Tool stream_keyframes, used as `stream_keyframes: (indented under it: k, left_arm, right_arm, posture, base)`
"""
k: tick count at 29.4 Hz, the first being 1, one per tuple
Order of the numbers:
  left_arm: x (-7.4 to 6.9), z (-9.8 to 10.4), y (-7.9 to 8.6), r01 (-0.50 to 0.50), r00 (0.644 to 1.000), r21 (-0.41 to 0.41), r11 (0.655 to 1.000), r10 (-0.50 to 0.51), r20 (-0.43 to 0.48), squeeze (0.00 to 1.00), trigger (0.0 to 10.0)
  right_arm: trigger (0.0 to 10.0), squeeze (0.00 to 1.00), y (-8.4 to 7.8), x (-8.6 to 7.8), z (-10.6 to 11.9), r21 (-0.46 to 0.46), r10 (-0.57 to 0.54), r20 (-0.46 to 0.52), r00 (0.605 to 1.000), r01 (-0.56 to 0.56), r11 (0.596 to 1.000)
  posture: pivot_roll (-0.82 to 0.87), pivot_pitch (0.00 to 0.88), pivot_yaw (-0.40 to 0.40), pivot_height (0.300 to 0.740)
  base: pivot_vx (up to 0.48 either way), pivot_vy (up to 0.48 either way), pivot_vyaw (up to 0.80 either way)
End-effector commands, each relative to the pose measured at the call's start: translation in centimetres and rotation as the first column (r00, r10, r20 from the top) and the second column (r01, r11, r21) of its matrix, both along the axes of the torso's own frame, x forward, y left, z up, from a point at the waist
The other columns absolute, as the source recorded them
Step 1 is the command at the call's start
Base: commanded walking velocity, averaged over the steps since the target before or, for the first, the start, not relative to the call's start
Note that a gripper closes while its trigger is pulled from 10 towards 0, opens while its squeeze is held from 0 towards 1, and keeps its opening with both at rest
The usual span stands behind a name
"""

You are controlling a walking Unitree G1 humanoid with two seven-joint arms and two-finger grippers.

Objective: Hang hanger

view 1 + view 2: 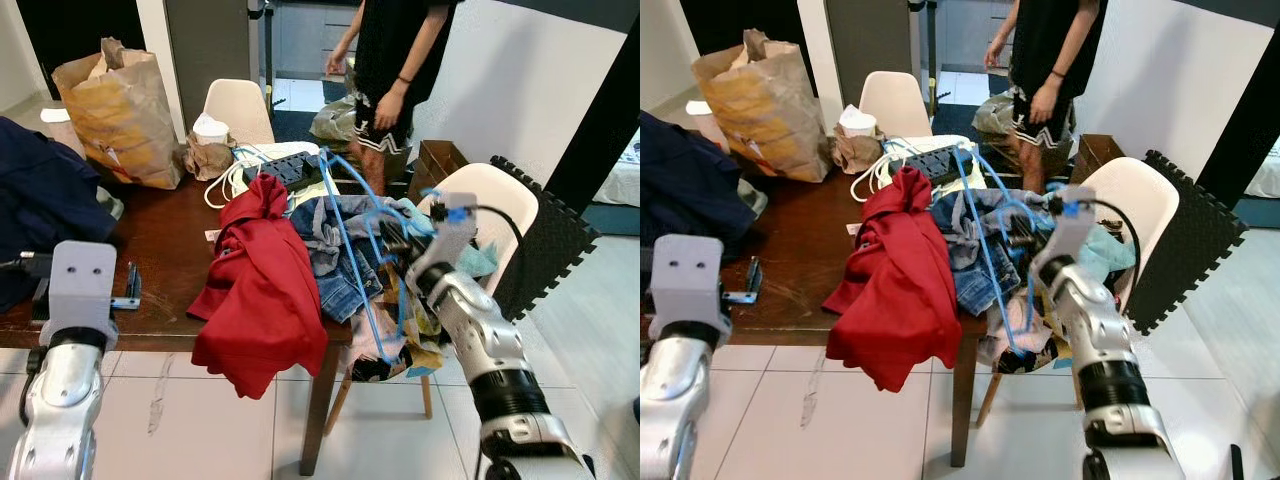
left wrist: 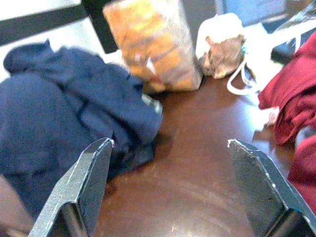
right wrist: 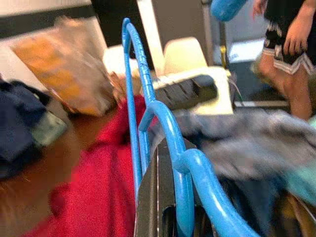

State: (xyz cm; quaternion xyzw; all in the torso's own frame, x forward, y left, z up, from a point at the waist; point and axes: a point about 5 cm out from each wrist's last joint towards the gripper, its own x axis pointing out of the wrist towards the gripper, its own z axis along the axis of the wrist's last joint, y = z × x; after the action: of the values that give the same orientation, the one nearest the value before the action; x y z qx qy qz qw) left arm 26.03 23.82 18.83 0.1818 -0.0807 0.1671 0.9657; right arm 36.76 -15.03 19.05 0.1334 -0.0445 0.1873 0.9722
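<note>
A blue plastic hanger [image 1: 345, 235] stands tilted over the clothes pile at the table's right end, its long bar running from near the power strip down toward the floor. My right gripper [image 1: 396, 240] is shut on it near the hook end; in the right wrist view the blue hanger [image 3: 190, 165] curls over the closed black fingers [image 3: 158, 197]. My left gripper [image 2: 173, 187] is open above the dark wooden table [image 1: 160, 240], close to its front left edge, with nothing between its fingers.
A red garment [image 1: 260, 290] drapes over the table's front edge beside a heap of jeans [image 1: 340, 275]. A navy garment [image 1: 40, 200], paper bag [image 1: 120, 110] and power strip [image 1: 290, 168] crowd the tabletop. White chair [image 1: 495, 205] at right; a person [image 1: 400, 70] stands behind.
</note>
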Motion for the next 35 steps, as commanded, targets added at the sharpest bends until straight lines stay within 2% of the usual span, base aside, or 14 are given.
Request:
stream_keyframes:
  k: [1,2,3,6,7,8,9,13,19,35]
  left_arm:
    - [0.0,0.3,-0.1,-0.013,1.000,-0.002,1.000,0.013,0.010,0.00,10.0]
    - [0.0,0.3,-0.1,-0.013,1.000,-0.002,1.000,0.013,0.010,0.00,10.0]
    - [0.2,0.7,-0.5,0.003,1.000,-0.001,1.000,-0.003,0.028,0.00,10.0]
    - [0.2,0.7,-0.5,0.003,1.000,-0.001,1.000,-0.003,0.028,0.00,10.0]
    - [0.4,0.6,-1.1,0.029,0.999,-0.006,1.000,-0.029,0.028,0.00,10.0]
    - [0.4,0.6,-1.1,0.029,0.999,-0.006,1.000,-0.029,0.028,0.00,10.0]
    - [0.4,0.3,-1.8,0.056,0.998,-0.012,0.998,-0.056,0.017,0.00,10.0]
    - [0.1,-0.2,-2.7,0.090,0.996,-0.026,0.996,-0.090,-0.001,0.00,10.0]
    - [0.0,-0.2,-2.6,0.084,0.996,-0.029,0.996,-0.084,-0.001,0.00,10.0]
    - [-0.2,0.0,-3.3,0.109,0.994,-0.050,0.993,-0.109,0.001,0.00,10.0]
  right_arm:
    - [10.0,0.00,1.1,-0.1,0.4,0.014,0.024,0.024,0.999,-0.025,1.000]
    - [10.0,0.00,1.1,-0.1,0.4,0.014,0.024,0.024,0.999,-0.025,1.000]
    - [10.0,0.00,2.1,-0.3,0.7,0.014,0.054,0.036,0.998,-0.055,0.998]
    - [10.0,0.00,2.1,-0.3,0.7,0.014,0.054,0.036,0.998,-0.055,0.998]
    - [10.0,0.00,3.3,-0.7,0.4,-0.001,0.094,0.035,0.995,-0.094,0.996]
    - [10.0,0.00,3.3,-0.7,0.4,-0.001,0.094,0.035,0.995,-0.094,0.996]
    - [10.0,0.00,4.2,-1.2,-0.1,-0.028,0.123,0.029,0.992,-0.123,0.992]
    - [10.0,0.00,5.1,-1.8,-0.9,-0.083,0.177,0.011,0.984,-0.175,0.981]
    - [10.0,0.00,5.4,-1.9,-1.0,-0.104,0.204,0.011,0.979,-0.201,0.974]
    - [10.0,0.00,6.4,-2.6,-1.3,-0.108,0.230,0.003,0.973,-0.229,0.967]
  posture:
    - [0.02,0.000,-0.060,0.740]
    - [0.02,0.000,-0.060,0.740]
    - [0.02,0.000,-0.055,0.740]
    - [0.02,0.000,-0.055,0.740]
    - [0.02,0.000,-0.045,0.740]
    - [0.02,0.000,-0.045,0.740]
    - [0.03,0.000,-0.045,0.740]
    - [0.04,0.000,-0.054,0.740]
    - [0.04,0.000,-0.055,0.740]
    - [0.05,0.000,-0.052,0.740]
  base:
    - [0.000,0.454,0.00]
    - [0.000,0.454,0.00]
    - [0.000,0.330,0.00]
    - [0.000,0.330,0.00]
    - [0.000,0.461,0.00]
    - [0.000,0.461,0.00]
    - [0.000,0.461,0.00]
    - [0.000,0.232,0.00]
    - [0.000,0.000,0.00]
    - [0.000,0.443,0.00]
